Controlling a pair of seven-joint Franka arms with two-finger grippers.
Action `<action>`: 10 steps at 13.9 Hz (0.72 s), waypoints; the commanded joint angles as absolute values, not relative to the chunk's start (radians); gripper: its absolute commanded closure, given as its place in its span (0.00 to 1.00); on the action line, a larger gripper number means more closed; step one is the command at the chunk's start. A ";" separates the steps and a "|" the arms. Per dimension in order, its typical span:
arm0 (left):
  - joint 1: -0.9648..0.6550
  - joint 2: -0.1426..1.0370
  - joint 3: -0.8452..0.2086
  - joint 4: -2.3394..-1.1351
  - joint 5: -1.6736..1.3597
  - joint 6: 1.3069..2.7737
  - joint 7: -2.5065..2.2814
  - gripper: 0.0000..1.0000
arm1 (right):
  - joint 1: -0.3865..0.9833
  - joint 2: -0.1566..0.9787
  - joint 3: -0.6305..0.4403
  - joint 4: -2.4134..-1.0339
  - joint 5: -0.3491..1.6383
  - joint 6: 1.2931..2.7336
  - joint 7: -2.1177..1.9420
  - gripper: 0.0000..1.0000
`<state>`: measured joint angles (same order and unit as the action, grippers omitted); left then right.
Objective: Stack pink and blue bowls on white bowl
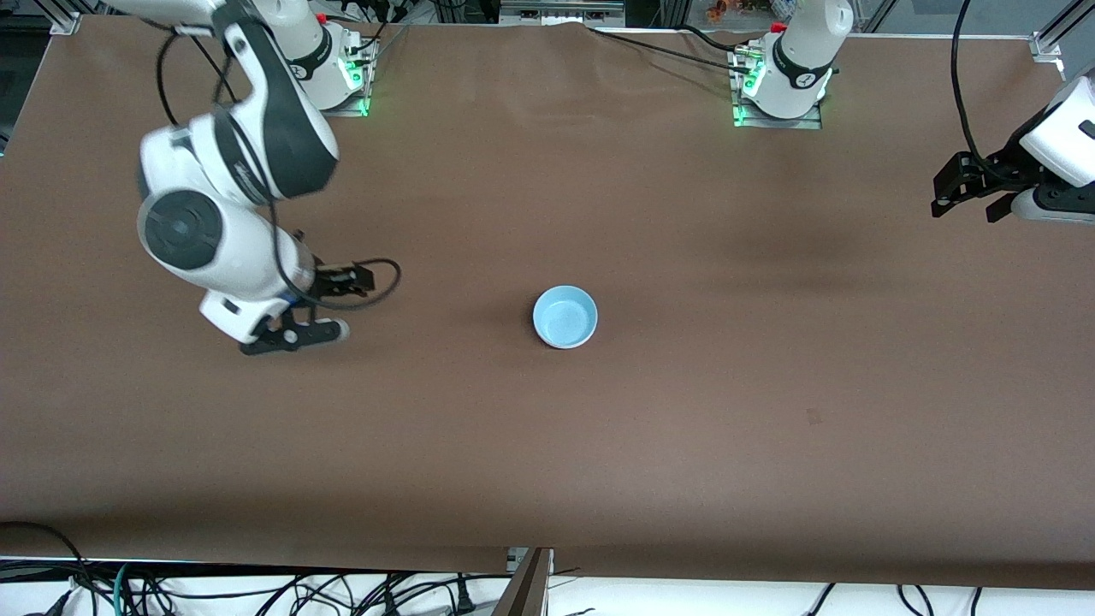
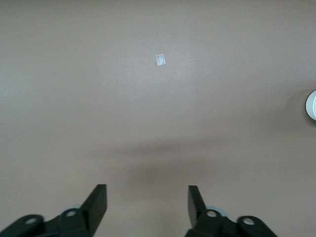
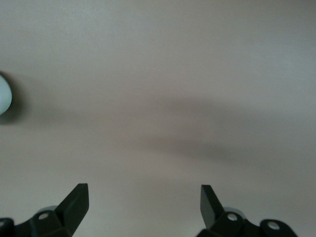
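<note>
A light blue bowl [image 1: 565,315] stands upright at the middle of the brown table [image 1: 684,411]. A pale rim shows just under its nearer edge. No pink bowl shows, and I cannot tell what is under the blue one. A slice of the bowl shows at the edge of the left wrist view [image 2: 312,105] and of the right wrist view [image 3: 4,96]. My right gripper [image 1: 329,329] [image 3: 144,194] is open and empty, high over the table toward the right arm's end. My left gripper [image 1: 967,205] [image 2: 147,195] is open and empty over the left arm's end.
A small clear bit of tape [image 2: 160,59] lies on the table under the left gripper. The arm bases [image 1: 783,94] [image 1: 338,81] stand along the table's edge farthest from the front camera. Cables [image 1: 257,590] hang below the nearest edge.
</note>
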<state>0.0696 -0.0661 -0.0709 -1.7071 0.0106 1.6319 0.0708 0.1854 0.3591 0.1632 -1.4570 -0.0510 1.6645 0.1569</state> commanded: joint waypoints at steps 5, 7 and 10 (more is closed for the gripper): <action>0.064 -0.029 -0.087 -1.672 0.043 1.638 -0.021 0.00 | 0.114 0.088 0.077 -1.494 -0.074 1.523 0.126 0.00; 0.063 -0.009 -0.087 -1.646 0.041 1.637 -0.021 0.00 | 0.068 0.071 0.075 -1.494 -0.083 1.502 0.091 0.00; 0.064 0.037 -0.086 -1.589 0.041 1.635 -0.018 0.00 | 0.038 0.063 0.020 -1.496 -0.058 1.427 0.052 0.00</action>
<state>0.0672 -0.0151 -0.0822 -1.6667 0.0106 1.6478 -0.0028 0.0558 0.0787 0.0436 -1.4704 -0.0621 1.4519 0.0756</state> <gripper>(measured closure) 0.000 0.000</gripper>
